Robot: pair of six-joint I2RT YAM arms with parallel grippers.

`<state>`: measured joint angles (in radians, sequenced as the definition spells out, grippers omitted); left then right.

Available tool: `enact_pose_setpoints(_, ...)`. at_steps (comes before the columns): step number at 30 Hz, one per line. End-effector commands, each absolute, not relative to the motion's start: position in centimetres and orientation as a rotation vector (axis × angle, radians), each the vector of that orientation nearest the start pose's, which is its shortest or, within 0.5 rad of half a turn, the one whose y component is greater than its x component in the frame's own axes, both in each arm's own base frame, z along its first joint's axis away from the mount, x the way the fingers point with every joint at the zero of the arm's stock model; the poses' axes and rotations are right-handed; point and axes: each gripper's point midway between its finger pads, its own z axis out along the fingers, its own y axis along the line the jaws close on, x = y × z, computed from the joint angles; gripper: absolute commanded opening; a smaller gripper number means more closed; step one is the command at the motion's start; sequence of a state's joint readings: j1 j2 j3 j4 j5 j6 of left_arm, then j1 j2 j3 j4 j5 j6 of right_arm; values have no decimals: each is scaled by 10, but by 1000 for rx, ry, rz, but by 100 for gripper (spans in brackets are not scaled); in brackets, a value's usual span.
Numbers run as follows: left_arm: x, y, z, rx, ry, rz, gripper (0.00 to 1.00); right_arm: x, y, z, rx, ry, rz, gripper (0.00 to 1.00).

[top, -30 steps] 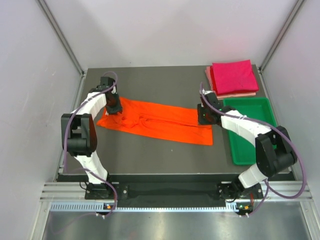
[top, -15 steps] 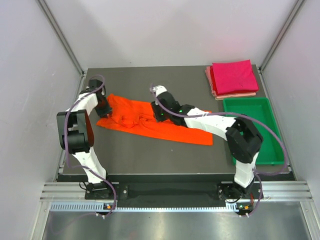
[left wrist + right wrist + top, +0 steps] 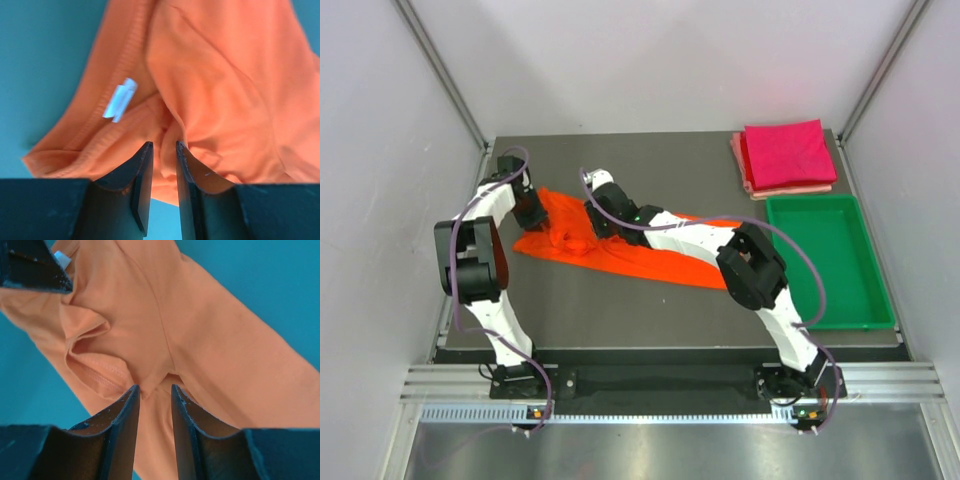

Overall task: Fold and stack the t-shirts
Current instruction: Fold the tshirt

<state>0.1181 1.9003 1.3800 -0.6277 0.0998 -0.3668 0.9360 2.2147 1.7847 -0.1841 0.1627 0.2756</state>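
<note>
The orange t-shirt lies as a long strip across the table, rumpled at its left end. My left gripper is at that left end. In the left wrist view its jaws stand narrowly apart at a fold of the orange cloth, next to a white label. My right arm reaches across the shirt. Its gripper sits close to the left one. In the right wrist view its jaws stand narrowly apart, with a pucker of orange cloth drawn between the tips. The folded magenta shirt lies on the pale pink one at the back right.
A green plastic tray stands at the right edge of the table, in front of the folded stack. Grey walls enclose the table on three sides. The right arm's elbow hangs over the shirt's right end.
My right gripper swept left from the shirt's right end to the left part, close to the left gripper. My left gripper shifted slightly left. The cloth there has bunched.
</note>
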Motion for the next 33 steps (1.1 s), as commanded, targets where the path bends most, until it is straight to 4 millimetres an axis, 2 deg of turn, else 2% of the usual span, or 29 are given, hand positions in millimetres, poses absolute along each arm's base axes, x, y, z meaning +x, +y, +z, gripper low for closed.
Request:
enact_pose_setpoints(1, 431, 6, 87, -534, 2589, -281, 29, 373, 496, 117, -499, 2135, 545, 32)
enact_pose_setpoints(4, 429, 1, 93, -524, 2570, -273, 29, 370, 499, 113, -443, 2152, 547, 33)
enact_pose_setpoints(8, 427, -20, 108, -471, 2535, -292, 31, 364, 504, 105, -410, 2168, 540, 32)
enact_pose_setpoints(10, 427, -27, 108, -457, 2542, -284, 31, 361, 507, 101, -402, 2178, 547, 31)
enact_pose_setpoints(12, 426, -32, 102, -446, 2557, -273, 31, 357, 510, 99, -399, 2182, 547, 30)
enact_pose_setpoints(14, 423, -24, 93, -480, 2576, -213, 29, 355, 511, 94, -403, 2186, 539, 29)
enact_pose_setpoints(22, 417, -25, 65, -497, 2621, -205, 29, 354, 517, 83, -398, 2196, 513, 27)
enact_pose_setpoints(33, 420, -35, 55, -471, 2640, -280, 32, 352, 520, 68, -410, 2225, 479, 28)
